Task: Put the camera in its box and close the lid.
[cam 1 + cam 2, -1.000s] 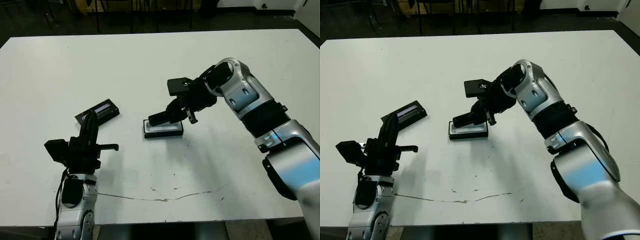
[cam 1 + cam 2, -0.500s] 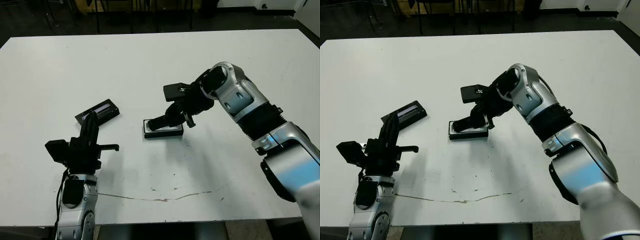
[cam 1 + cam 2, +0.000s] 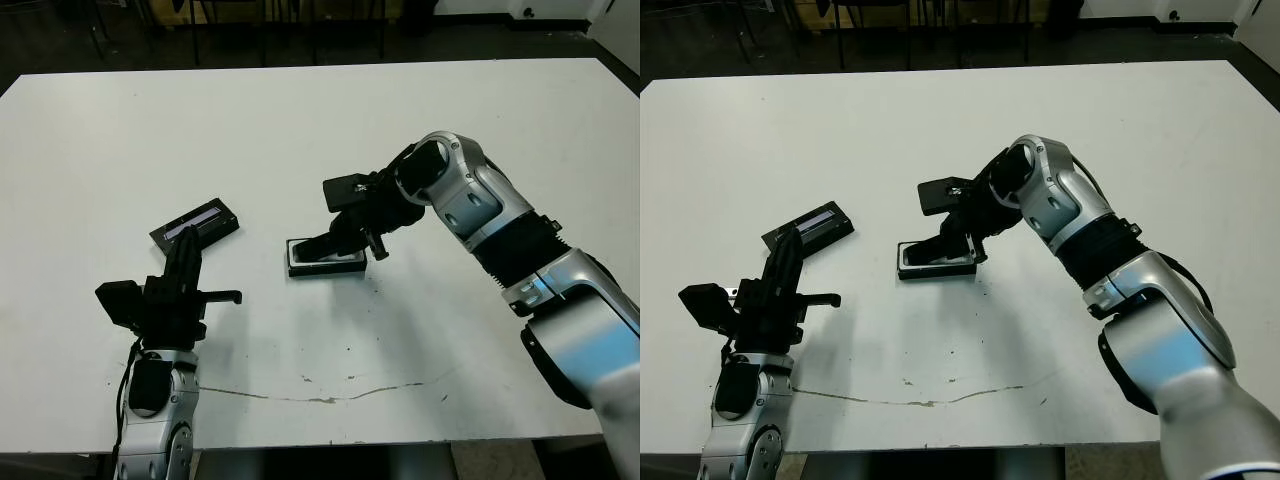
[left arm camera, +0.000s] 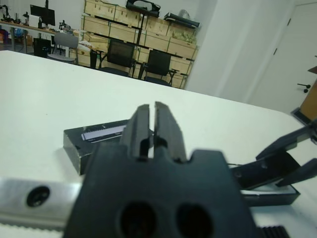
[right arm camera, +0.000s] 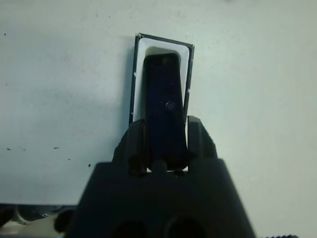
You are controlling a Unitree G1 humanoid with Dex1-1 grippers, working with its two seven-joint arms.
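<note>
Bench [image 3: 420, 130] bare white at far and right sides. Right claw [image 5: 164, 144] grips camera [image 5: 162, 106] over box [image 3: 325, 257] mid-bench, camera within the white lining edges. Left claw [image 4: 152, 124] closed, empty, near front-left edge. Lid [image 3: 196, 223] lies beyond it, apart from box.

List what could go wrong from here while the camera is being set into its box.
1. The right hand grips the camera at one end only, over the box; on release it may settle tilted against the white lining instead of lying flat.
2. The fingers flank the box's end, so pulling away could drag or nudge the light box across the table.
3. The lid lies apart near the left hand, whose shut fingers must open before lifting it.
</note>
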